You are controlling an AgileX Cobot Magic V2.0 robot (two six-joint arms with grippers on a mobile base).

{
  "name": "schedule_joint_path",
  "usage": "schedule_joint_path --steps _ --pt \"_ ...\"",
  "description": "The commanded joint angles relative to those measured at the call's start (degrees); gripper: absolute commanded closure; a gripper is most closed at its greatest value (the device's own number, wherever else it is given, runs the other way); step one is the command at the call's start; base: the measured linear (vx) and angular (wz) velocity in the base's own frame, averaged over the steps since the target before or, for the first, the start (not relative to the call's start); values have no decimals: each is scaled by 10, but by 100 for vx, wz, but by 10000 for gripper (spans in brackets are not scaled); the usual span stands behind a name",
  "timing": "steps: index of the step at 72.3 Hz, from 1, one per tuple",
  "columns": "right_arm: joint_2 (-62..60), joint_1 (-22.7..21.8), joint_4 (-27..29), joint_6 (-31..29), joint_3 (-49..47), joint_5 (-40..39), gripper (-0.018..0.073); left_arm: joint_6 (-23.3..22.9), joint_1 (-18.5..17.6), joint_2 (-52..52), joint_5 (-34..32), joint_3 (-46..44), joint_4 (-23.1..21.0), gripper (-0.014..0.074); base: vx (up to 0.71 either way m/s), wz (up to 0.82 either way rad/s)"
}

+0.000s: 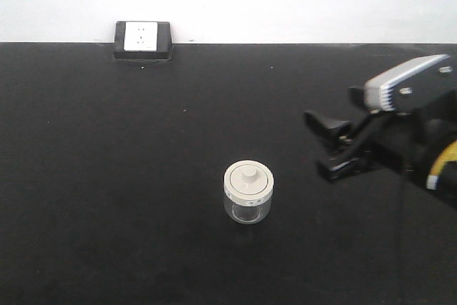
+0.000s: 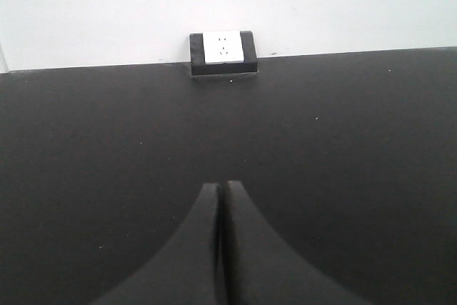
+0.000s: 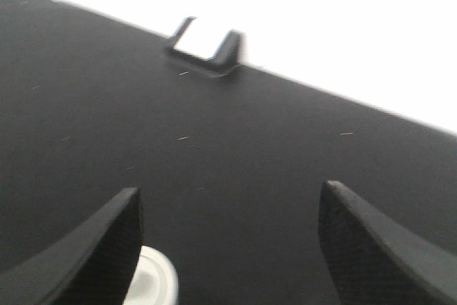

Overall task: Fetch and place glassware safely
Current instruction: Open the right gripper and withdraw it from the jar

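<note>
- The right gripper (image 1: 327,146) reached in from the right side, its jaws spread wide apart.
- The left gripper (image 2: 222,194) had its jaws pressed together.

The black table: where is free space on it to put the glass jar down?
The black table is bare left of the small clear glass jar with off-white lid, forward to the near edge, and back to the white-and-black socket box. It is crowded only to the jar's right, where the open right gripper reaches in.

Black right gripper (image 1: 326,146), silver housing
</note>
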Motion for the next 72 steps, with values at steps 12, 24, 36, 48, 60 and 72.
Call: schedule_joint_path --steps 12,24,36,48,60,72 --pt "-205 -3 10 0 37 67 53 -4 -4 7 -39 -14 -4 603 0 0" --pt "-350 -3 49 0 77 134 53 -4 -4 7 -39 -14 -4 603 0 0" --pt "-477 -3 65 0 112 216 53 -4 -4 7 -39 -14 -4 603 0 0" --pt "-589 -3 92 -7 139 292 57 -4 -4 7 -39 -14 -4 603 0 0" --pt "-613 -3 102 -10 153 337 74 -4 -4 6 -38 -14 -4 603 0 0" --pt "-603 -3 113 -12 165 342 111 -4 -4 6 -38 -14 -4 603 0 0"
